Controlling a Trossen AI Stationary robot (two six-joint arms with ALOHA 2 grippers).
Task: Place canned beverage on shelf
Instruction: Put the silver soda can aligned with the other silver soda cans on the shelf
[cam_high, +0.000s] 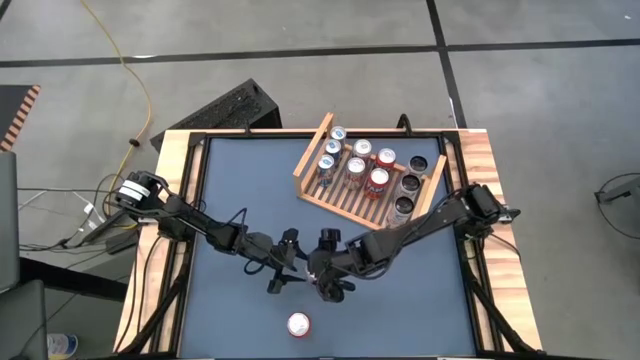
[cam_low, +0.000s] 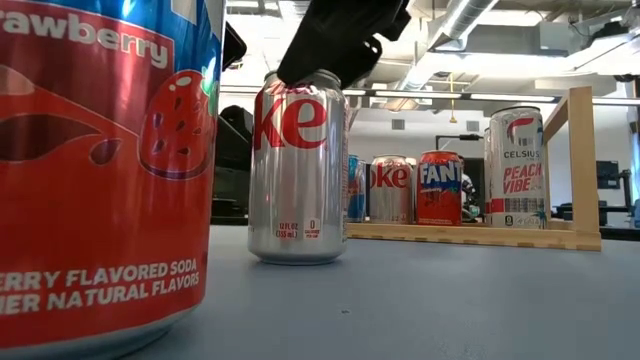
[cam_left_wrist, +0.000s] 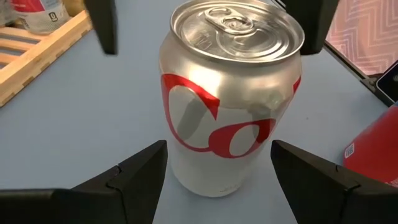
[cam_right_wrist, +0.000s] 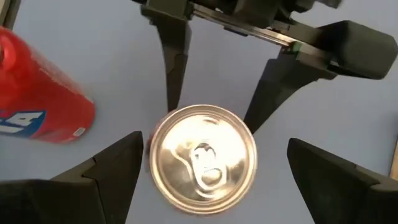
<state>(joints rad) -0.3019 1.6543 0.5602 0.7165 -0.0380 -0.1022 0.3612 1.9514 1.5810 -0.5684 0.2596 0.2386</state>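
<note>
Red strawberry soda can (cam_high: 298, 324) stands near the table's front edge, apart from both arms. Shelf (cam_high: 322, 203) at the back holds about nine cans. Silver Coke can (cam_left_wrist: 230, 93) upright mid-table; left gripper (cam_left_wrist: 217, 171) and right gripper (cam_right_wrist: 208, 171) meet over it, fingers spread either side, neither clamping.

Twelve cans (cam_high: 378, 181), one shelf (cam_high: 322, 196)
</note>
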